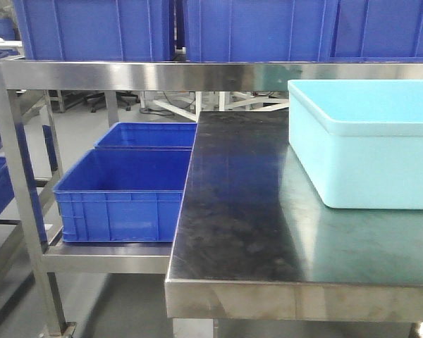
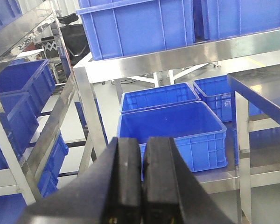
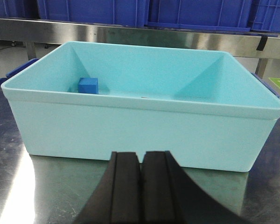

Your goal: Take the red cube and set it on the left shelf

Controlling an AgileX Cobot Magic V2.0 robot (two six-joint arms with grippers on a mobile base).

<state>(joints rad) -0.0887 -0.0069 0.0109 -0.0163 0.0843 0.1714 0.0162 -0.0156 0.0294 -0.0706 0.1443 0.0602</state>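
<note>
— Two grippers show in our wrist views. How do they stand?

— We see the left gripper (image 2: 143,182) clenched, its black fingers pressed together with nothing between them. The right gripper (image 3: 141,184) is the same, closed and holding nothing. It faces the near wall of the pale blue bin (image 3: 130,135), which stands on the steel table (image 1: 233,211).

— And the red cube? Which way does it point, and where does its long axis lie?

— We cannot tell. No view shows us the red cube, so we cannot give its place, its direction or its look. Inside the bin we see a small blue cube (image 3: 88,86) on the floor, toward the far left corner, with one flat face turned to the camera.

— Where is the left shelf?

— We see the left shelf (image 1: 99,255) to the left of the table, and lower than the table top. Two dark blue crates stand on it, the near crate (image 1: 123,193) and the far crate (image 1: 148,135), one just behind the other. More blue crates (image 1: 92,28) stand on the upper steel board (image 1: 127,74), above them.
</note>
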